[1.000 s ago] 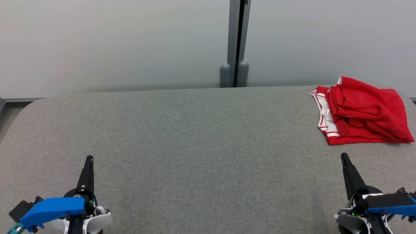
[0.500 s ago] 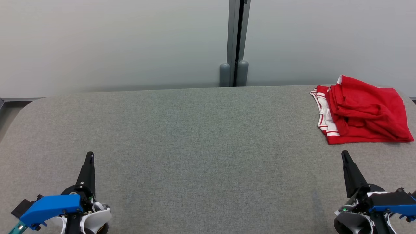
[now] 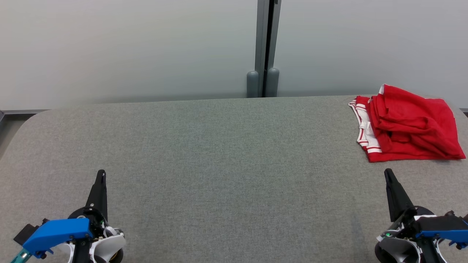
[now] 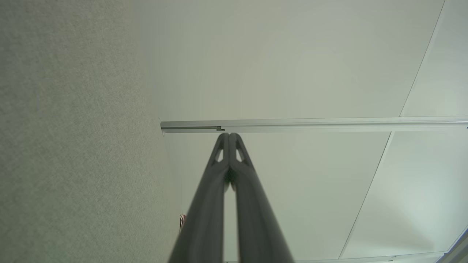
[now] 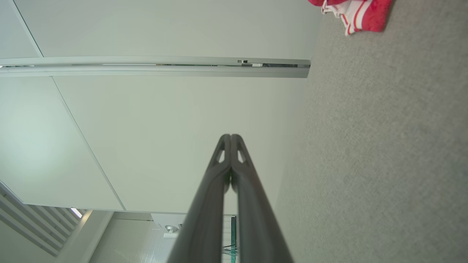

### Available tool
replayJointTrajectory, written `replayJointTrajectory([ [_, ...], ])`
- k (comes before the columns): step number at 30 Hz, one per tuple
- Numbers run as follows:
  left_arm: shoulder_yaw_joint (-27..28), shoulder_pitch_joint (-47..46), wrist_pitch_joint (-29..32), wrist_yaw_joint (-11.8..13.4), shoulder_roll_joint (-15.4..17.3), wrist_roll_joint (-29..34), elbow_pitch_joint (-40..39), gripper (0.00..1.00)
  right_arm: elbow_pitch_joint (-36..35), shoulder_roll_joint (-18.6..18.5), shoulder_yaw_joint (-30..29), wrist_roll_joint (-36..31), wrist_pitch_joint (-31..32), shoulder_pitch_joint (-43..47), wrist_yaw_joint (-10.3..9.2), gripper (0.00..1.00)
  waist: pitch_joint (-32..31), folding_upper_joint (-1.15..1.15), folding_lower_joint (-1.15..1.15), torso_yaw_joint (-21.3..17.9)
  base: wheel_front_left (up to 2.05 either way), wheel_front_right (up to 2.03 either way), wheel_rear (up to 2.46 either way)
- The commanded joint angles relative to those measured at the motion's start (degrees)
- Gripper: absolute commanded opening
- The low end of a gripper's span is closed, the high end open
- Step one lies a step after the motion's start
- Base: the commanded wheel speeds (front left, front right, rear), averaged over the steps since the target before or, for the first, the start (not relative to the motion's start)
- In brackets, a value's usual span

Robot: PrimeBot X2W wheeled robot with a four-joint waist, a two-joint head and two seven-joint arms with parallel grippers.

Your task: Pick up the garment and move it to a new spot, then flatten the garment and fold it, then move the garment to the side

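Almost nothing changed: the folded red garment (image 3: 409, 126) stays at the far right corner of the bench (image 3: 219, 164), aside as the task wants. The left fingers (image 3: 99, 191) and right fingers (image 3: 395, 197) stay pressed together, empty.

There it was, the red fabric garment with white-striped trim (image 3: 413, 124), folded into a rough, rumpled rectangle at the far right corner of the grey cloth-covered tabletop (image 3: 219, 153). It lay flat, its layers stacked loosely, with soft ridges and creases running across the top. The white bands (image 3: 363, 131) with thin red lines showed along its left edge, the side facing the table's middle. Its right side reached nearly to the table's right rim, and its back edge sat close to the far rim
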Motion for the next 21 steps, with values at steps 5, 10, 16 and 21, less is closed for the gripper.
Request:
replayJointTrajectory([
  [5,0.1,-0.6,0.2,-0.3,-0.1,-0.2,0.0,0.00,0.1,-0.4,-0.1,0.1,0.2,-0.7,0.02,0.00,0.0,0.00,0.00,0.0,0.00,0.00,0.00],
  [10,0.1,-0.6,0.2,-0.3,-0.1,-0.2,0.0,0.00,0.1,-0.4,-0.1,0.1,0.2,-0.6,0.02,0.00,0.0,0.00,0.00,0.0,0.00,0.00,0.00],
  [16,0.1,-0.6,0.2,-0.3,-0.1,-0.2,0.0,0.00,0.1,-0.4,-0.1,0.1,0.2,-0.6,0.02,0.00,0.0,0.00,0.00,0.0,0.00,0.00,0.00],
  [21,0.1,-0.6,0.2,-0.3,-0.1,-0.2,0.0,0.00,0.1,-0.4,-0.1,0.1,0.2,-0.6,0.02,0.00,0.0,0.00,0.00,0.0,0.00,0.00,0.00],
])
